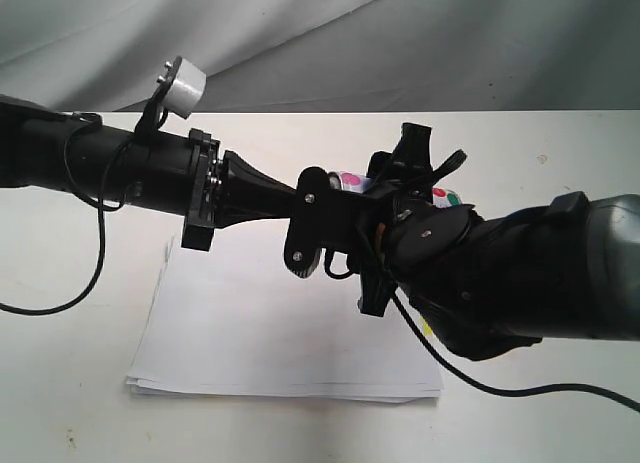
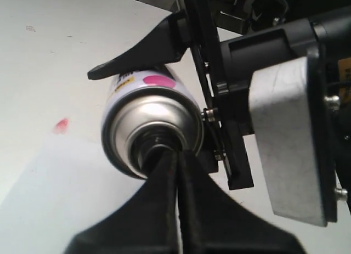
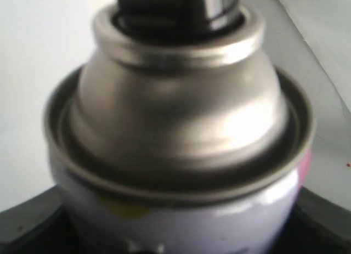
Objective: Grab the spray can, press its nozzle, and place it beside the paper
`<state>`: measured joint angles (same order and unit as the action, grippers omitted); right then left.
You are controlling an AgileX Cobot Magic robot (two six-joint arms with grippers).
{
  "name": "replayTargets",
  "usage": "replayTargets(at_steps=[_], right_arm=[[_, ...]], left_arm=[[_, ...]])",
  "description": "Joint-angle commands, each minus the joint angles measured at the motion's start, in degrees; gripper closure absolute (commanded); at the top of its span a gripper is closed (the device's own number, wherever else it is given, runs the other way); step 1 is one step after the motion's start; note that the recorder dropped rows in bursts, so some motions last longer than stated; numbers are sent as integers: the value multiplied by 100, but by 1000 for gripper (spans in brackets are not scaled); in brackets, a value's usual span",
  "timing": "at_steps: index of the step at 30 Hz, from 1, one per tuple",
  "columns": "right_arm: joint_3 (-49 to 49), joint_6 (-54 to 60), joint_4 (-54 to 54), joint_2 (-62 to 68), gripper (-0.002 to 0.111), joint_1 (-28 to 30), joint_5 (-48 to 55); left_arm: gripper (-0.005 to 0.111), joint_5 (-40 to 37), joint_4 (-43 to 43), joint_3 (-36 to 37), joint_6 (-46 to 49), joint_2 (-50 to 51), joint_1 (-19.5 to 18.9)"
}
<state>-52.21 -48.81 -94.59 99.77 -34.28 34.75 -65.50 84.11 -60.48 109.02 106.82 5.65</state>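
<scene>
One spray can (image 2: 143, 108) | in right pincer (image 3: 175, 229) | left pincer (image 2: 176, 162) against nozzle (image 3: 175, 10)

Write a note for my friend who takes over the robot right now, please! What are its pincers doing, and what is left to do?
Right pincer: shut on the silver metal spray can with the white label, held sideways in the air.
Left pincer: shut, tips against the can's small black plastic nozzle.
Flat stack of white paper sheets: lying on the white table, below the arms.
Done: the can is picked up. Whether the nozzle is pressed in cannot be told.
Left: finish the press, set the can down beside the paper, let go.
</scene>
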Motion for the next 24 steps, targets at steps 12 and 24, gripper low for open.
replayTargets(at_steps=[12,24], right_arm=[[-127,-97,-422,-134,108,-51,-455],[-127,-97,-377,-134,108,-51,-467]], left_arm=[[107,104,-23,18,77,269,168],[107,115,78,-30,87,311,168]])
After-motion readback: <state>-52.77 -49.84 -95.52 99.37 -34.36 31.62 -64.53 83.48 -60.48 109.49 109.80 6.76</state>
